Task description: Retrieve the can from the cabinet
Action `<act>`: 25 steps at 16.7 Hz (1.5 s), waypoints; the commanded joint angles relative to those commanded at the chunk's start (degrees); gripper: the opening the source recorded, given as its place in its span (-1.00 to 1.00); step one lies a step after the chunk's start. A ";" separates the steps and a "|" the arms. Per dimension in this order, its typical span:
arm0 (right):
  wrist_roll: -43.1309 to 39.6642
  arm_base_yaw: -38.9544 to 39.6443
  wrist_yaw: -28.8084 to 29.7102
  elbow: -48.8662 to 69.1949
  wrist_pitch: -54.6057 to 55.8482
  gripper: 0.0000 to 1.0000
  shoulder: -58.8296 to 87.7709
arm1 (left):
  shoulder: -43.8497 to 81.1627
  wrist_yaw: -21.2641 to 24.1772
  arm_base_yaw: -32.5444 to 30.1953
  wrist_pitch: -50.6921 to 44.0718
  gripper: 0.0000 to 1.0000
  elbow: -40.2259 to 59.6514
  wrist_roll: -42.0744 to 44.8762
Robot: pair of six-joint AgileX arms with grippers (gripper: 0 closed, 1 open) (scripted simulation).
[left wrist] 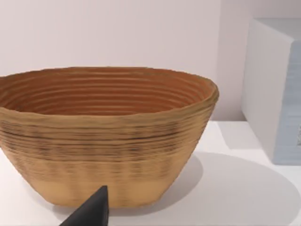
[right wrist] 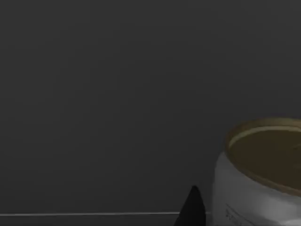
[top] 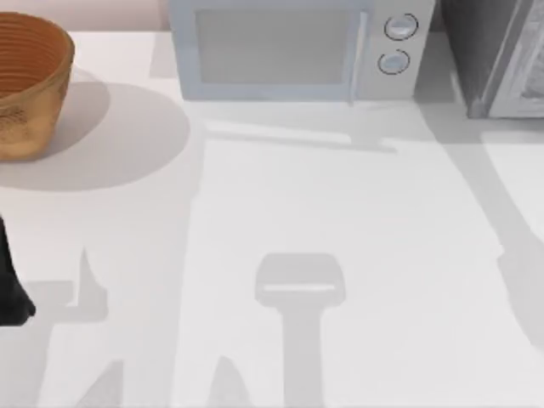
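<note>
The can [right wrist: 258,179], silver-white with a gold lid, stands on the floor of the cabinet, whose dark grey inner wall [right wrist: 117,94] fills the background in the right wrist view. A black tip of my right gripper [right wrist: 190,209] sits low beside the can, apart from it. Seen from the top, the grey cabinet [top: 489,55] stands at the table's back right corner. My left arm [top: 10,285] is parked at the table's left edge, and a black tip of its gripper [left wrist: 91,212] faces the basket.
A woven brown basket [top: 25,81] [left wrist: 106,136] stands at the back left. A pale blue microwave [top: 293,47] with its door closed and two round knobs sits at the back middle. The white table [top: 340,195] lies open in front of them.
</note>
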 joint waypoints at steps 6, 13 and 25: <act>-0.05 6.93 6.22 -7.91 -8.67 -1.00 -16.89 | 0.00 0.00 0.00 0.00 1.00 0.00 0.00; -0.01 9.08 8.06 -10.12 -11.39 -1.00 -21.84 | 0.00 0.00 0.00 0.00 1.00 0.00 0.00; -0.01 0.79 -0.45 -49.52 -0.54 -1.00 -48.86 | 0.00 0.00 0.00 0.00 1.00 0.00 0.00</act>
